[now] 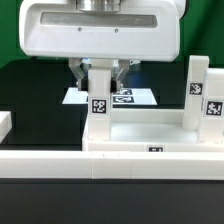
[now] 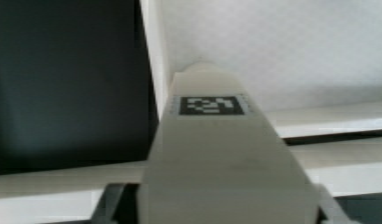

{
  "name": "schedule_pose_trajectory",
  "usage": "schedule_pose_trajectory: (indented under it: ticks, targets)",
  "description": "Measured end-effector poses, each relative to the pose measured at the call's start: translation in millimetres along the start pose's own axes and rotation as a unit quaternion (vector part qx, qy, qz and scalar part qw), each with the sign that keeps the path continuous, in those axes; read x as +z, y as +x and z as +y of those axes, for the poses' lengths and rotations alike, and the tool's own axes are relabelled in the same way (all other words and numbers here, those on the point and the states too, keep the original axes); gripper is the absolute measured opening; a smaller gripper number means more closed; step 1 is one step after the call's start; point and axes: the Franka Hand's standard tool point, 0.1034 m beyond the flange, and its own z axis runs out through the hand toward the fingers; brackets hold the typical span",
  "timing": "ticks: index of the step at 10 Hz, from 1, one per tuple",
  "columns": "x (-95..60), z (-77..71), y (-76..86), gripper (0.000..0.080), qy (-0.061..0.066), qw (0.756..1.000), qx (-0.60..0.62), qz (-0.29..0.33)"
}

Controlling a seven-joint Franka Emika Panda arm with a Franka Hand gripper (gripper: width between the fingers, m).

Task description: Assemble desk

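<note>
Three white block legs show in the exterior view, each a short square-sectioned plastic post carrying a black-and-white square tag. One leg (image 1: 99, 92) stands upright at the left end of the desk top (image 1: 150, 128), directly under the arm's broad white housing, with its tag facing the camera. Two more legs (image 1: 205, 92) stand close together at the exterior view's right, one just behind the other, both upright on the same part. One desk top is visible: a wide, smooth, white plastic tray with a raised rim, lying flat on the black bench (image 1: 40, 85) against a long low white rail (image 1: 60, 162) that runs across the front; a small tag shows on the top's front edge. One flat marker board (image 1: 140, 97) with printed tags lies on the bench behind the left leg. One small white block end (image 1: 5, 122) shows at the exterior view's left edge. One end effector (image 1: 100, 72) hangs over the left leg, its two dark fingers (image 1: 78, 70) straddling the leg's upper end, one on each side; they look narrowed around the leg, but I cannot tell whether the pads press on it. From the wrist view the leg (image 2: 213, 150) fills the middle as a long matte white bar with its tag facing the camera.
</note>
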Motion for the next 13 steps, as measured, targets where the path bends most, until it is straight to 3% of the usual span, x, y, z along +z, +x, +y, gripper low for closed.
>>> schedule_pose_trajectory:
  ticks: [8,10,11,13]
  targets:
    - [-1.0,10.8,0.2,0.0304,-0.004,0.982,0.187,0.003]
    - [-0.3,10.4,-0.1,0.0592,-0.004,0.981,0.195,0.003]
    - [-0.9,10.5,-0.1,0.0592,-0.004,0.981,0.196,0.002]
    - [-19.0,14.0,-1.4,0.0636,0.004,0.98,0.197,-0.012]
